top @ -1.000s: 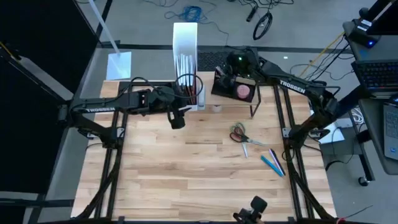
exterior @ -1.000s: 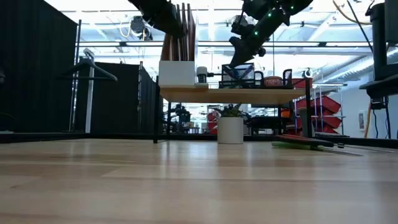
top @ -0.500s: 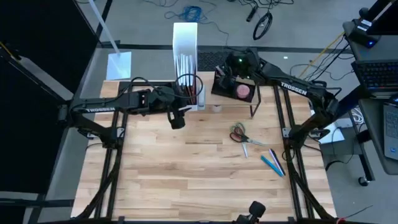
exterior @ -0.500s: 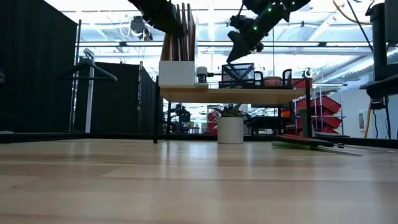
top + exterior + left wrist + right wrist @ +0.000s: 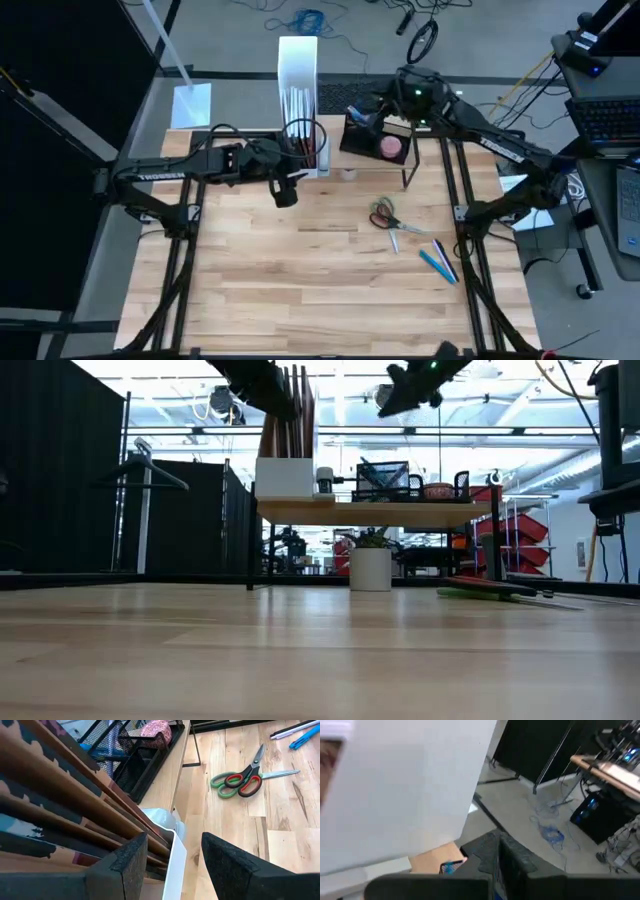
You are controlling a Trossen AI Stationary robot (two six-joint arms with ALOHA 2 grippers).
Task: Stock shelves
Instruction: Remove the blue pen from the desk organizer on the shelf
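Shelf (image 5: 375,511): at the table's far edge, bearing the white file box (image 5: 298,70) and black tray (image 5: 373,138).
Left gripper (image 5: 172,857): fingers parted, empty, around the file box's rim.
Right gripper (image 5: 362,116): above the tray, fingers closed together, empty.

The bench (image 5: 300,260) is light wood planks. At its far edge stands the riser (image 5: 420,160), carrying a tall white file box (image 5: 298,62) with brown folders and a black tray (image 5: 372,140) holding a pink round thing (image 5: 391,146). The left gripper (image 5: 297,160) is at the file box's near end, among the folders. The right gripper (image 5: 362,115) hangs over the tray's far side. In front of the riser lie scissors (image 5: 384,214), and nearer, to their right, blue pens (image 5: 438,260).
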